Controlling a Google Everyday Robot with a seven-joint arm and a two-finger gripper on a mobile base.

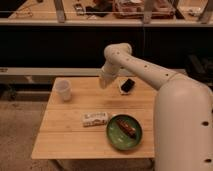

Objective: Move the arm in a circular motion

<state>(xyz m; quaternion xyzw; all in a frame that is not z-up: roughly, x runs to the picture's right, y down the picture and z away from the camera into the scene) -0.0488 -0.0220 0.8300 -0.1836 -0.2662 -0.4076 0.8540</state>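
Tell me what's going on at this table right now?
The arm is bent over the back of the wooden table, holding nothing. Its gripper hangs over the back middle, between the white cup and a small dark object. A wrapped packet and a green plate with a snack bar sit untouched nearer the front.
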